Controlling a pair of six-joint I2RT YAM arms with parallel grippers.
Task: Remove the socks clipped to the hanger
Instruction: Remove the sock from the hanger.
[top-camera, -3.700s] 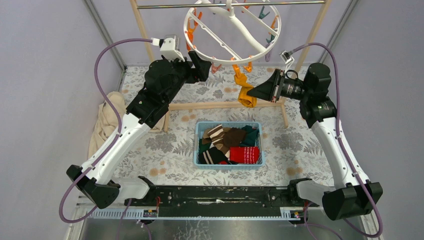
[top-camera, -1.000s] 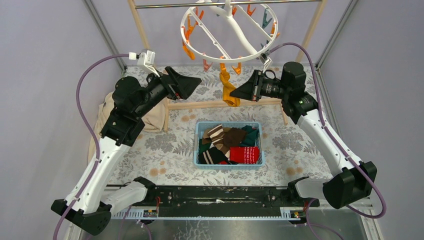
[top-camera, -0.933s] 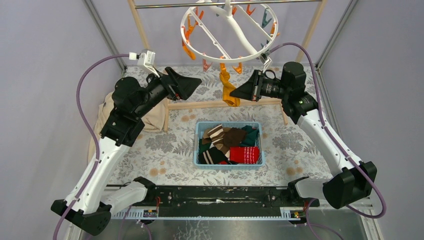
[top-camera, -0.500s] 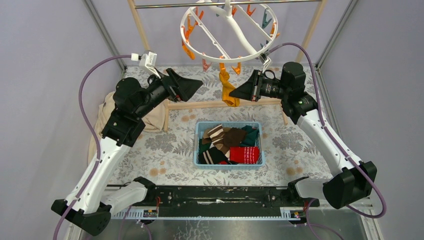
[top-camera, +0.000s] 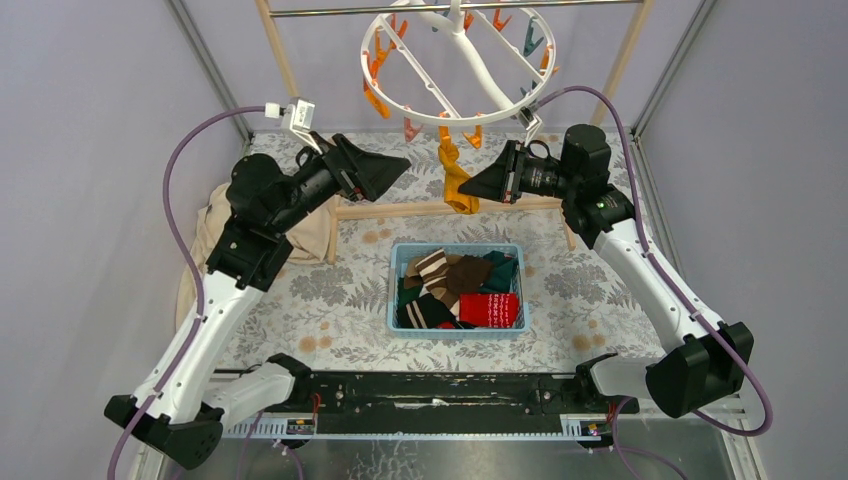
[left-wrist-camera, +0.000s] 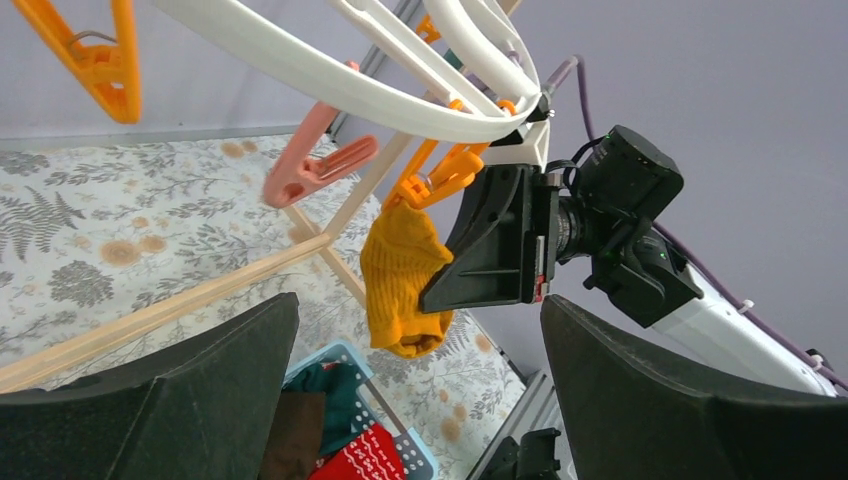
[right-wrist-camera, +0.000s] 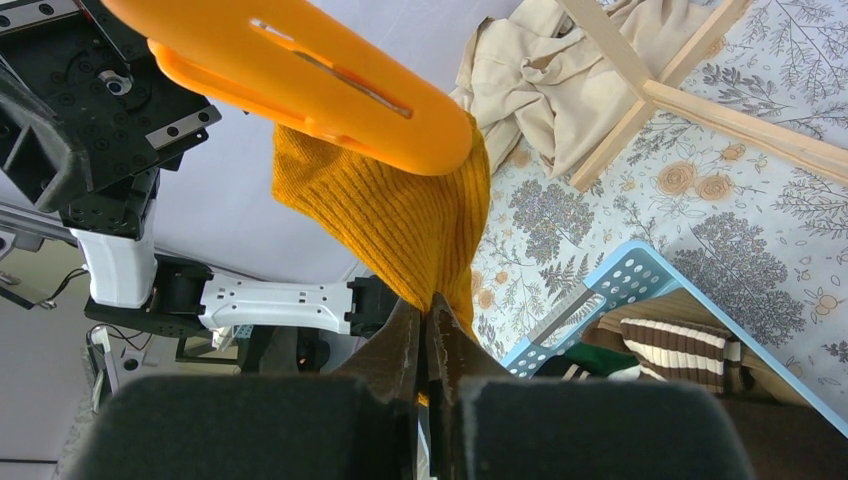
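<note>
Mustard sock (right-wrist-camera: 400, 215): wrist view shows right hand (right-wrist-camera: 429, 312) pinching.

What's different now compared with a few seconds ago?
The left end effector, open, backed away from the hanger, then edged toward the mustard sock. The hanger shifted left, and the mustard sock now hangs straighter. The right end effector stayed shut on it. The basket is unchanged.

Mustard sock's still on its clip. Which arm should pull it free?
Right. The right gripper is shut on the mustard sock below its orange clip; the left gripper hangs open, apart from it.
</note>
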